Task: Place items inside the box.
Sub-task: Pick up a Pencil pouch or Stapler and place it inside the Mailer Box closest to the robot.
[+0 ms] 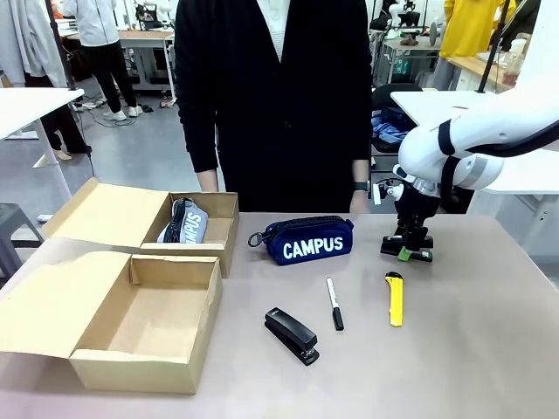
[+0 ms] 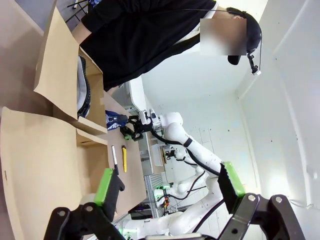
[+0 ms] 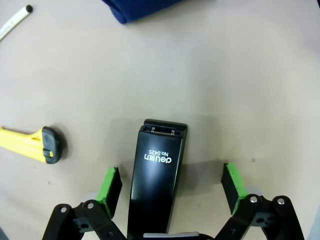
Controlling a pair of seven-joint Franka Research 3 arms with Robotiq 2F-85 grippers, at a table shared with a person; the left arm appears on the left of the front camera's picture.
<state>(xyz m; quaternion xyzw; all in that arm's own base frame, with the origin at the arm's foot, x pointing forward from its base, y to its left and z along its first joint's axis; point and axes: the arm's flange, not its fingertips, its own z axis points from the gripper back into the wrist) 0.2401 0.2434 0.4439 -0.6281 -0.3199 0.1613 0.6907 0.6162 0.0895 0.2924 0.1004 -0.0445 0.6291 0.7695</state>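
Where the front view looks across the table, the right gripper is seen down at the tabletop, right of the navy pouch; the marker pen, yellow knife and black stapler lie nearer, and the grey pouch is held in the far box. From the left wrist, the left gripper is shown spread wide, nothing between its fingers. From the right wrist, the right gripper is seen wide open either side of a second black stapler, pads clear of it
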